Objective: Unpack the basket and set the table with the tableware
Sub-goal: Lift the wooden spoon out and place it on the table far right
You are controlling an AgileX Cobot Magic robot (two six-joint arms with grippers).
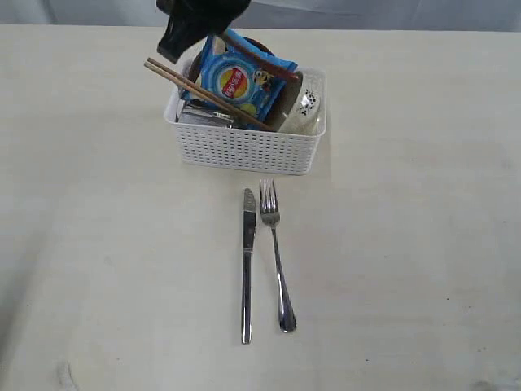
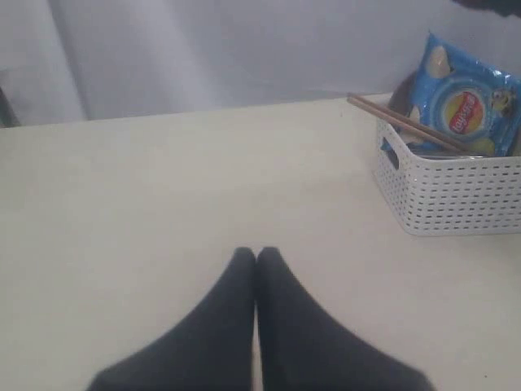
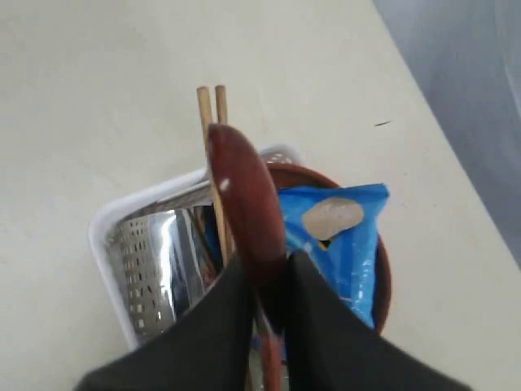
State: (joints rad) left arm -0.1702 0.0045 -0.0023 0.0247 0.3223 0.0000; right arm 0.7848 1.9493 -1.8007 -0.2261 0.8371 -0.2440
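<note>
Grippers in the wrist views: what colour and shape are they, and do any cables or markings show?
The left gripper has two matte black fingers, broad at the base and tapering to rounded tips. The right gripper looks the same. No cables, labels or markings show on either.

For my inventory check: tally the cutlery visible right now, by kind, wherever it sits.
Steel table knife: 1
Steel fork: 1
Wooden chopsticks: 2
Dark red-brown spoon: 1
Total: 5
</note>
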